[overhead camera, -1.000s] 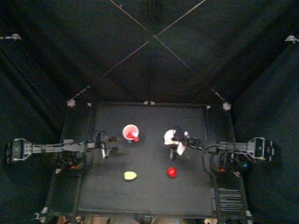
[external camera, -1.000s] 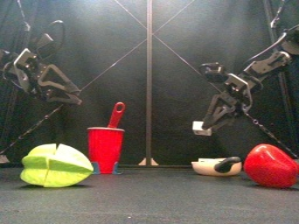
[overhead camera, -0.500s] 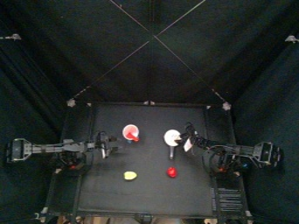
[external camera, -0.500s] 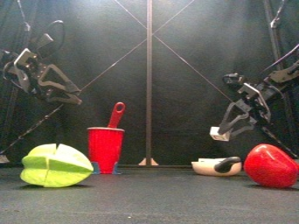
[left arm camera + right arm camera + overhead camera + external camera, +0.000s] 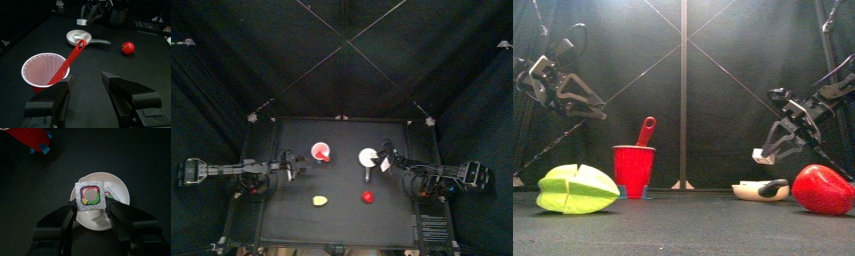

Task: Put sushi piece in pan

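Since the earlier frames the right gripper [image 5: 89, 210] has been swinging down and outward with the sushi piece [image 5: 89, 196], and it is now hanging just above the pan [image 5: 99, 203]. Its jaws are standing wide apart with the piece between their tips; whether they are still pinching it or already letting go I cannot tell, since the piece is showing against the white dish directly beneath. I judge the step in hand to be the release: the next move is calling for the jaws to part fully so the piece drops into the dish, then a straight lift clear. Beyond the jaws, the pan's dark handle [image 5: 101, 42] is pointing away and the red tomato-like ball [image 5: 823, 189] is lying just beside the pan; neither is blocking the drop. Further off, the red cup [image 5: 45, 71] with a red spoon [image 5: 72, 56] is standing before the left gripper [image 5: 87, 92], which is resting with jaws open, and a green starfruit-like lump [image 5: 576, 189] is lying on the worktop [image 5: 133, 70] well apart.
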Action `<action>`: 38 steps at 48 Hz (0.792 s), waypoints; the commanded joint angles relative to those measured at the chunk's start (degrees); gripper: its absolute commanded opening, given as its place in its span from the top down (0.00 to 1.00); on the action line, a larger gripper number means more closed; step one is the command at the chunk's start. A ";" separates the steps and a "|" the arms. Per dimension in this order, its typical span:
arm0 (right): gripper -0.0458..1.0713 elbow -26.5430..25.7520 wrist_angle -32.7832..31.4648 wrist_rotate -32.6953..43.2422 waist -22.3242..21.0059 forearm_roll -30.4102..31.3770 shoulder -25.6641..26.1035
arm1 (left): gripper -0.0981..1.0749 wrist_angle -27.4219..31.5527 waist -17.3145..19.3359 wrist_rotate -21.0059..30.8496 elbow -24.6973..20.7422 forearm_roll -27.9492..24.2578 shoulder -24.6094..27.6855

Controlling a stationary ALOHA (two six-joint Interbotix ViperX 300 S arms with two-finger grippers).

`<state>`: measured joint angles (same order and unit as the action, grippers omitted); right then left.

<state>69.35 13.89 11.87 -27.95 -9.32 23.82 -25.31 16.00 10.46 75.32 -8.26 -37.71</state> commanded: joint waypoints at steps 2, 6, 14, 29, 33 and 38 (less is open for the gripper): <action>0.20 -0.62 0.62 -0.09 -0.18 0.00 0.09 | 0.18 -0.35 0.18 -0.09 -0.70 0.09 0.09; 0.17 -0.70 0.62 -0.09 -0.09 -0.09 0.00 | 0.18 -0.26 0.18 -0.09 -0.70 0.09 0.09; 0.15 -0.70 0.79 -0.09 0.09 -0.09 0.00 | 0.18 -0.26 0.18 -0.09 -0.70 0.09 0.09; 0.15 -0.70 0.70 -0.09 0.18 -0.09 0.09 | 0.18 -0.26 0.18 0.00 -0.70 0.09 0.09; 0.15 -0.70 0.70 -0.09 0.26 0.00 0.00 | 0.18 -0.26 0.18 -0.09 -0.70 0.00 0.09; 0.15 -0.70 0.79 -0.09 0.26 -0.09 0.00 | 0.18 -0.26 0.18 -0.09 -0.70 0.00 0.09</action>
<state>69.35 14.15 11.87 -27.77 -9.32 23.47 -25.31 16.00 10.46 75.41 -8.26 -37.71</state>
